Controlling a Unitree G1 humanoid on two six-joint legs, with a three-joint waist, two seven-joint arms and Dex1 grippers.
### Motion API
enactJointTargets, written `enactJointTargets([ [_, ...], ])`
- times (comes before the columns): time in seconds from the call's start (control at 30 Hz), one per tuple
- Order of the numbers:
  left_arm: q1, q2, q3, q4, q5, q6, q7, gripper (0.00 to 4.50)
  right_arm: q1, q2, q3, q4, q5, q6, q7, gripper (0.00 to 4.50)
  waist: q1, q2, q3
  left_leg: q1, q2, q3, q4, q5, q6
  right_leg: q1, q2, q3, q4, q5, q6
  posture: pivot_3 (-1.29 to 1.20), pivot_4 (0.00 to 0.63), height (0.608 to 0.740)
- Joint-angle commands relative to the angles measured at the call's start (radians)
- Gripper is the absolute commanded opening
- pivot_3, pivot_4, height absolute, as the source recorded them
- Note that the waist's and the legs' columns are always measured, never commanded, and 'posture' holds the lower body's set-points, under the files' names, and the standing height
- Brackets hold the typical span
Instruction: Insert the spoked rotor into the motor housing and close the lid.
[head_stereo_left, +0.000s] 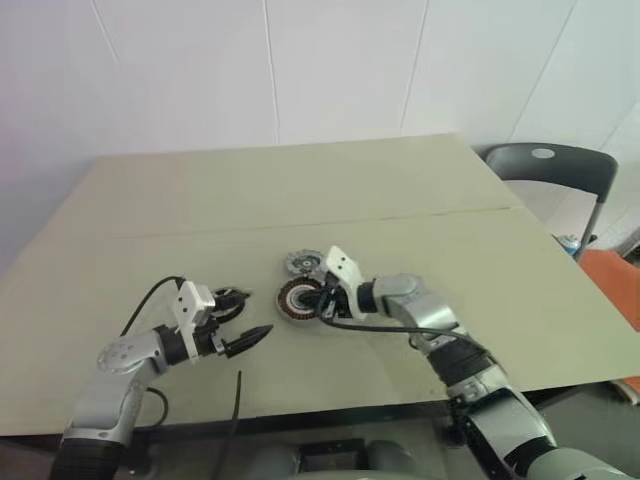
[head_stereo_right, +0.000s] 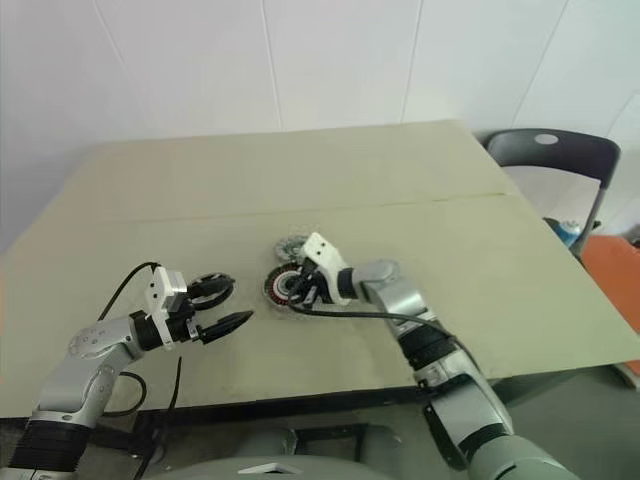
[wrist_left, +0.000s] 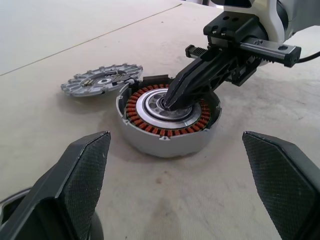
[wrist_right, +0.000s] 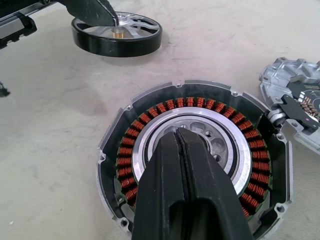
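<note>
Spoked rotor is lying flat on the tan table at the near left, right by the left gripper, whose two black fingers are standing spread wide with nothing between them; one fingertip is hanging just over the rotor's silver spokes. Just beyond, toward the middle of the table, the motor housing is sitting upright with its ring of copper-red windings exposed and its pale centre showing. The right gripper is reaching in from the right with its fingers pressed fully together, gripping nothing, its tip pointing down onto the housing's pale centre. Farther back, the lid is lying flat, touching the housing's far rim.
</note>
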Motion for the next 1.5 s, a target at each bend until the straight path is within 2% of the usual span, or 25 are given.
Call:
enactJointTargets([
  [0.03, -0.012, 0.009, 0.012, -0.028, -0.002, -0.010, 0.000, 4.50, 0.034, 0.035, 0.085, 0.056, -0.060, 0.016, -0.036, 0.02, -0.010, 0.000, 0.000, 0.000, 0.000, 0.000, 0.000, 0.000, 0.000, 0.000, 0.000, 0.000, 0.000, 0.000, 0.000, 0.00, 0.000, 0.740],
  [0.3, -0.013, 0.007, 0.006, -0.026, 0.002, -0.011, -0.001, 4.50, -0.004, 0.088, 0.048, 0.123, -0.108, -0.085, -0.141, 0.02, -0.044, 0.000, 0.000, 0.001, 0.001, 0.001, 0.000, 0.000, -0.001, 0.000, 0.004, 0.006, 0.005, 0.000, 0.000, 0.00, 0.000, 0.740],
  [0.7, -0.019, 0.000, 0.001, -0.021, 0.009, -0.013, 0.000, 4.50, -0.055, -0.080, 0.043, 0.081, -0.096, -0.037, 0.030, 0.02, -0.014, 0.001, 0.001, 0.000, -0.001, 0.002, 0.001, 0.001, -0.001, -0.002, 0.001, 0.006, 0.001, 0.001, -0.001, 0.00, 0.000, 0.740],
  [0.93, -0.017, 0.001, 0.002, -0.022, 0.009, -0.014, -0.001, 4.50, -0.054, -0.130, 0.029, 0.076, -0.093, -0.015, 0.060, 0.02, 0.008, 0.000, 0.001, 0.000, -0.002, 0.003, 0.001, 0.001, -0.001, -0.001, 0.000, 0.006, 0.000, 0.000, 0.000, 0.00, 0.000, 0.740],
  [1.1, -0.018, 0.000, -0.001, -0.017, 0.010, -0.015, -0.003, 4.50, -0.038, -0.112, 0.034, 0.060, -0.085, 0.000, 0.056, 0.02, 0.013, 0.000, 0.001, 0.000, -0.001, 0.003, 0.001, 0.001, -0.001, -0.001, 0.000, 0.006, 0.000, 0.000, -0.001, 0.00, 0.000, 0.740],
  [1.27, -0.019, -0.002, -0.005, -0.017, 0.014, -0.015, -0.001, 4.50, -0.034, -0.031, 0.006, 0.056, -0.064, -0.006, -0.013, 0.02, 0.009, -0.001, 0.000, 0.000, -0.001, 0.005, 0.000, 0.001, -0.001, -0.001, 0.000, 0.008, 0.000, 0.001, -0.001, 0.00, 0.000, 0.740],
  [1.4, -0.016, -0.002, -0.005, -0.017, 0.015, -0.016, -0.002, 4.50, -0.015, -0.011, 0.012, 0.002, -0.024, 0.021, 0.033, 0.02, 0.008, -0.001, 0.001, -0.001, 0.000, 0.007, -0.001, 0.002, 0.001, -0.002, 0.001, 0.009, 0.001, 0.003, -0.003, 0.00, 0.000, 0.740],
  [1.5, -0.014, -0.001, -0.003, -0.008, 0.018, -0.023, -0.004, 4.50, -0.005, -0.036, 0.033, -0.033, -0.009, 0.036, 0.096, 0.02, 0.006, -0.001, 0.001, -0.001, 0.000, 0.008, -0.001, 0.001, 0.001, -0.003, 0.002, 0.009, 0.001, 0.004, -0.002, 0.00, 0.000, 0.740],
])
